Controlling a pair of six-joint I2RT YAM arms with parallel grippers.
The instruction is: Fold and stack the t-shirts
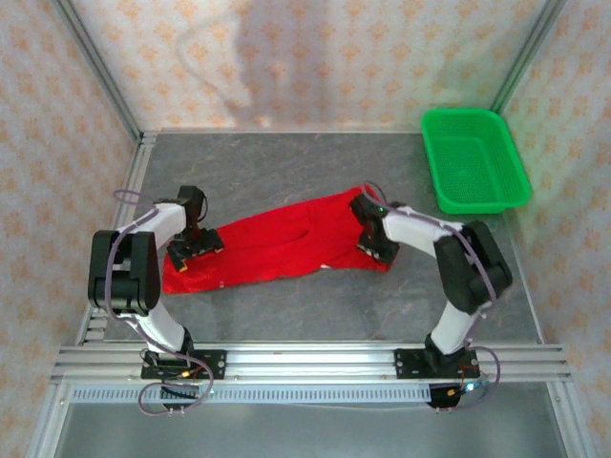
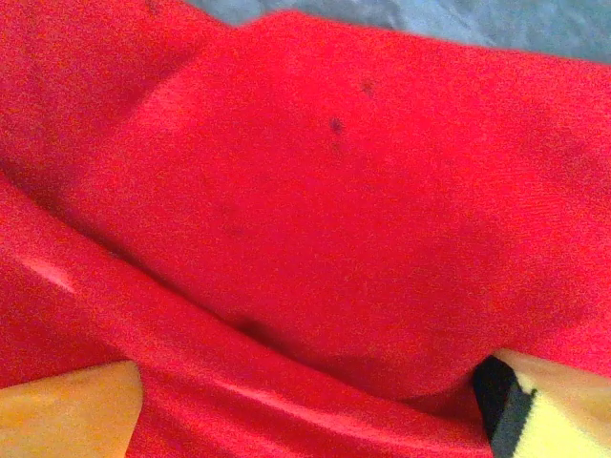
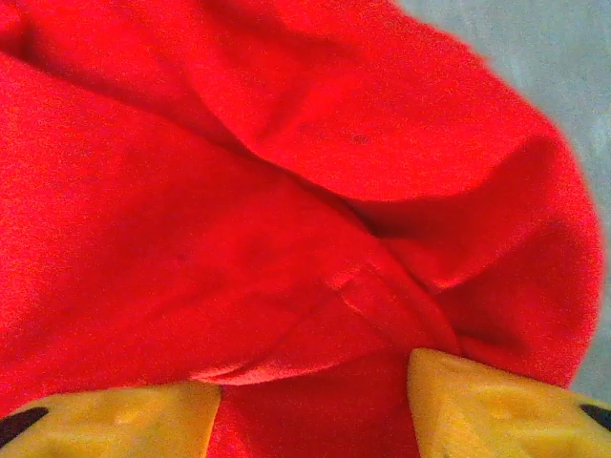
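Grey tabletop [image 1: 315,172], red t-shirt [image 1: 277,246] stretched across — left hand [image 1: 196,246] spread wide, released; right hand [image 1: 374,250] can't tell. Pinch both ends evenly before you fold.

**A:** Close in on the t-shirt [image 1: 277,250]: soft red cloth, fine knit, matt, with a faint sheen along the folds.

**B:** And the worktop [image 1: 286,176] under it is grey, stone-look, smooth and matt. The basket [image 1: 474,167]?

**A:** Green plastic mesh, slightly glossy. The pads [image 3: 487,405] on the jaws look yellow, matt and rubbery.

**B:** Ribbed metal rails [image 1: 305,358] at the front, with a dull silver sheen.
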